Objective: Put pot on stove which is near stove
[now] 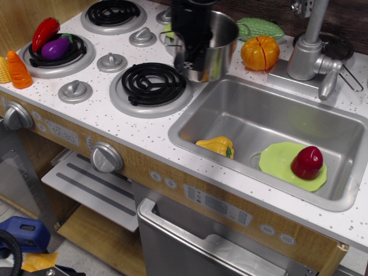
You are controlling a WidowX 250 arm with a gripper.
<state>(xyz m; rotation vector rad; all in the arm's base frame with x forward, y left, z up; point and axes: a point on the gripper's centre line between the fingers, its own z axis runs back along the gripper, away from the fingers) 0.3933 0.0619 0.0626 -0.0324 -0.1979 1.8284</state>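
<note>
At the back of the cooktop, between the burners and the sink, the gripper [192,49] stands upright over the near rim of the pot [214,46], clenched on that rim as far as can be judged; the fingertips themselves are dark and partly lost against the steel. The pot sits upright with its open mouth up, its base apparently raised just clear of the white speckled counter [149,123], though contact cannot be ruled out. The stove [150,85] lies immediately to the camera-left and front of the pot, its outer ring just beside the pot's lower wall, so the coming move is judged a short sideways carry toward the front-left followed by a straight descent. Room on that side is open: the coil is bare. Hazards are the sink [270,123] edge close on the opposite side, and two knobs [112,62] beyond the burner. An orange pumpkin [260,52] stands near, to the right of the pot, apart from it.
</note>
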